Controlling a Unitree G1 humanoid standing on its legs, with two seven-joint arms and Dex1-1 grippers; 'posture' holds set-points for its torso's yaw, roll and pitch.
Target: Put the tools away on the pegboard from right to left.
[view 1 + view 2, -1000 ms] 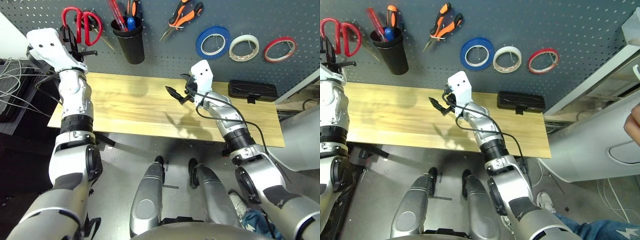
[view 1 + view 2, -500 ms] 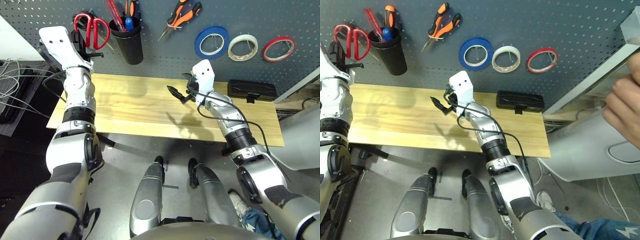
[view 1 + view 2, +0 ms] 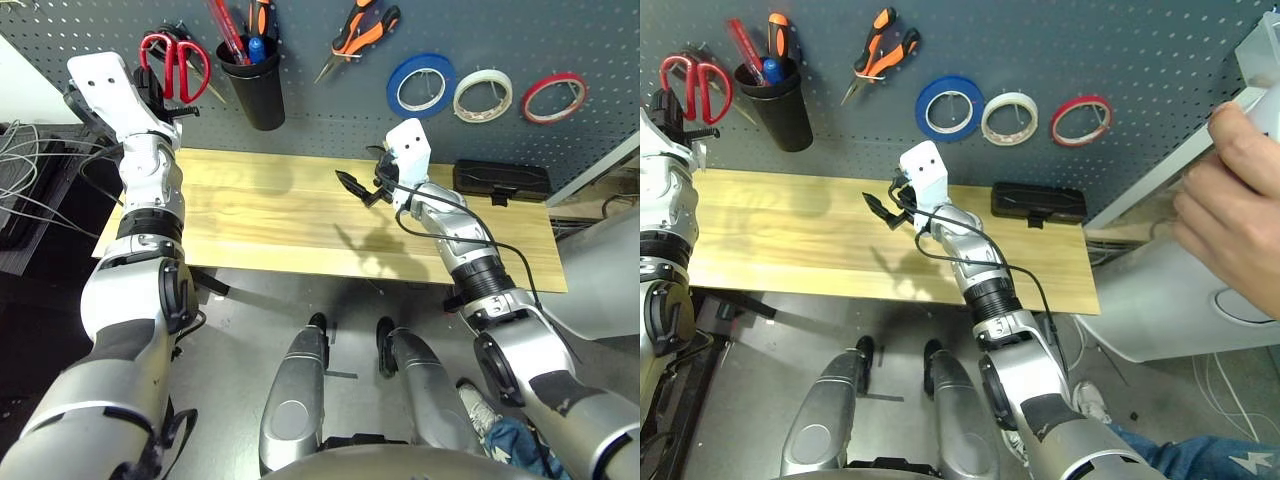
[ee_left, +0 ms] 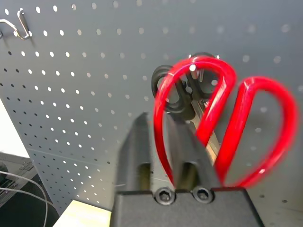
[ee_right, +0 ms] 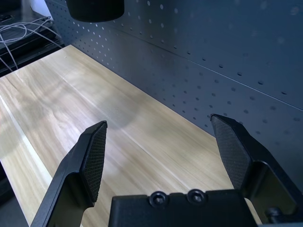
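Left eye view, upper left of the frame: the left gripper (image 3: pixel 160 85) is raised against the pegboard (image 3: pixel 320 100), and it has drawn back a touch leftward since half a second ago, the red-handled scissors (image 3: pixel 172 62) moving with it. The left wrist view shows what the head views cannot: both black fingers (image 4: pixel 137 156) pressed together on one red loop, with black-handled scissors (image 4: pixel 173 92) on a hook just behind, largely hidden by the red handles.

Next along, the black cup (image 3: pixel 256 85) holds the blue-handled screwdriver (image 3: pixel 258 45), its shaft sunk out of sight among other tools, and the pliers (image 3: pixel 362 32) hang at the top edge, handles partly cut off.

Toward the middle, the right gripper (image 3: pixel 362 186) hovers over the wooden table (image 3: pixel 250 215), unmoved; its wrist view shows the fingers (image 5: pixel 90 158) spread wide and holding nothing.

Upper right: blue tape ring (image 3: pixel 424 84), white tape ring (image 3: pixel 482 95) and red tape ring (image 3: pixel 553 97) hang in a row. Below them a black case (image 3: pixel 502 181) lies on the table.

At the right edge of the right eye view, a person's hand (image 3: pixel 1230 210) now reaches further in.
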